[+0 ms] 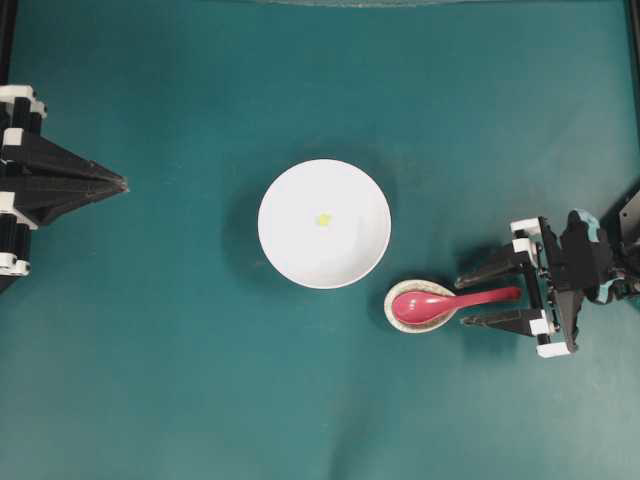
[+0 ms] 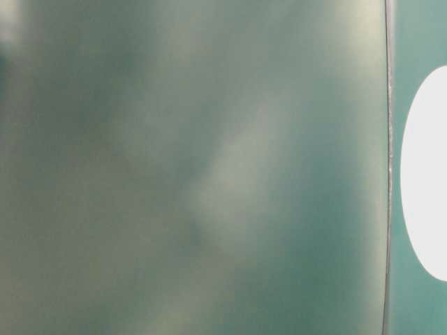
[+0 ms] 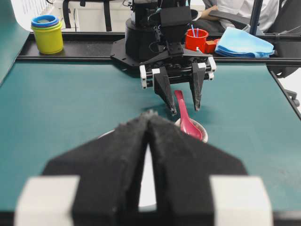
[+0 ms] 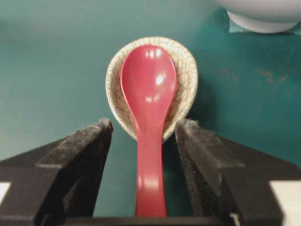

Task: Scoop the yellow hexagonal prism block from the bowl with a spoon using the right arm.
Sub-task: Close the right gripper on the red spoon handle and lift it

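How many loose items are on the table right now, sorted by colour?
White: 1, round glossy white bowl
Yellow: 1, tiny yellow block in that bowl
Pink-red: 1, glossy soup spoon
Beige: 1, small crackled egg-shaped dish under the spoon
Total: 4

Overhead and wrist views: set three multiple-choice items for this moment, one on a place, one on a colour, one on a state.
1. Where does the spoon's scoop rest?
A. in the white bowl
B. in the small crackled dish
C. on the bare mat

2. What colour is the block in the bowl?
A. yellow
B. blue
C. red

3. How do the right gripper's jaws stand?
A. shut on the handle
B. open, either side of the handle
C. shut, empty

Key: B, the spoon lies in the small dish. A, the block in the bowl is yellow. B, the right gripper shows gaps beside the handle.
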Available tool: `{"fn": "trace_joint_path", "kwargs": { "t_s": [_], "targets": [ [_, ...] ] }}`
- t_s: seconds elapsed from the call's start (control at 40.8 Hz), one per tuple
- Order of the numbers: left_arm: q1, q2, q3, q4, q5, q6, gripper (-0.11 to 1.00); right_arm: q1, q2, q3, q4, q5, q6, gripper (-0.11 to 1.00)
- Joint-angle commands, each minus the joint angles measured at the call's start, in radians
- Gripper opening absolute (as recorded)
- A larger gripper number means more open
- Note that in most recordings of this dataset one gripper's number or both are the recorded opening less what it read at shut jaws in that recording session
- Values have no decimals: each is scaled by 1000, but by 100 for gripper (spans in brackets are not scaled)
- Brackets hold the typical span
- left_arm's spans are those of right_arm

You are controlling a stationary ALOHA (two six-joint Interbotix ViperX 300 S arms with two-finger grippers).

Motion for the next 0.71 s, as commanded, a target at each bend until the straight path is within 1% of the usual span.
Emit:
{"fn": "trace_joint_path", "kwargs": {
  "t_s": [0.0, 0.269, 0.539, 0.686],
  "targets": [
    [2, 6, -31, 3, -3, 0, 4, 6, -11, -5, 5, 5, 3, 60],
    [2, 8, -31, 3, -3, 0, 4, 11, -11, -3, 11, 11, 3, 60],
    [2, 8, -29, 3, -5, 0, 4, 12, -11, -6, 11, 29, 6, 53],
    [2, 8, -31, 3, 2, 0, 4, 12, -11, -6, 17, 29, 6, 52]
  ]
}}
